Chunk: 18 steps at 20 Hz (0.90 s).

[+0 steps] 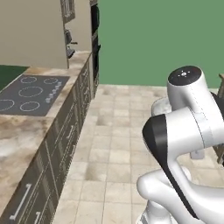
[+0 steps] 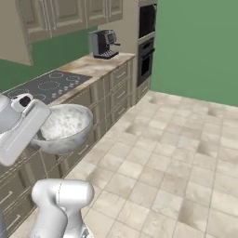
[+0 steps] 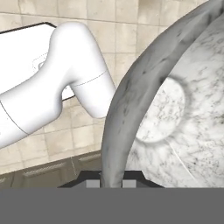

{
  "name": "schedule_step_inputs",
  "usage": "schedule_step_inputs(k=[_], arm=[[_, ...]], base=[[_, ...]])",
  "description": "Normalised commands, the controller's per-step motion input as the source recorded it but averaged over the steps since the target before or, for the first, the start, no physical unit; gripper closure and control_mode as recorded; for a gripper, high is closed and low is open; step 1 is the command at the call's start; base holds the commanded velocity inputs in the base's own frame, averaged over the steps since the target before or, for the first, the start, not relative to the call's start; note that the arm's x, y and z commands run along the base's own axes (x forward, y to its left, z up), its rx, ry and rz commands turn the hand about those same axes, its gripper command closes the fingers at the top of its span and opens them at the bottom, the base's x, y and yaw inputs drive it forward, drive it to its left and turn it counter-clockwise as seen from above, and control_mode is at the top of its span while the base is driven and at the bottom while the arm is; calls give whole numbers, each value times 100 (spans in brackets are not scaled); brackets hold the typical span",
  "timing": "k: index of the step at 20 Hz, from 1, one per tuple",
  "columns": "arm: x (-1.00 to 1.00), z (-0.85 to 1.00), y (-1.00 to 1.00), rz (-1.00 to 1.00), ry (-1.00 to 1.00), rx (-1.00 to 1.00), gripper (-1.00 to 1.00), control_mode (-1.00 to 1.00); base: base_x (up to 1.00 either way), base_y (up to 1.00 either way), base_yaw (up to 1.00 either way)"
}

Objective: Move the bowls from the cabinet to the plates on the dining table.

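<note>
A speckled silvery grey bowl [image 2: 63,127] hangs in the air over the tiled floor, just in front of the counter's drawers. My gripper [image 2: 39,135] is shut on its rim at the left side. In the hand view the bowl [image 3: 175,109] looms large and tilted, and its rim runs down between the two fingertips of the gripper [image 3: 110,183]. The beige upper cabinet [image 2: 56,16] with raised-panel doors hangs above the counter. The plates and the dining table are out of view.
A marbled counter [image 1: 26,127] carries a dark cooktop [image 1: 30,92], and a coffee machine [image 2: 103,43] stands farther along. A built-in oven column [image 2: 146,44] is at the counter's end by the green wall. Tiled floor [image 2: 176,153] lies open to the right.
</note>
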Motion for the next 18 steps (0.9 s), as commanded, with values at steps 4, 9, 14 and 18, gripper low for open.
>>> schedule_step_inputs(k=[4,9,14,18], arm=[[0,0,0,0,0,0,100,100],[0,0,0,0,0,0,100,100],[0,0,0,0,0,0,100,100],[0,0,0,0,0,0,100,100]], base=[[-39,0,-54],[-15,6,-59],[-10,1,-61],[-12,0,-61]])
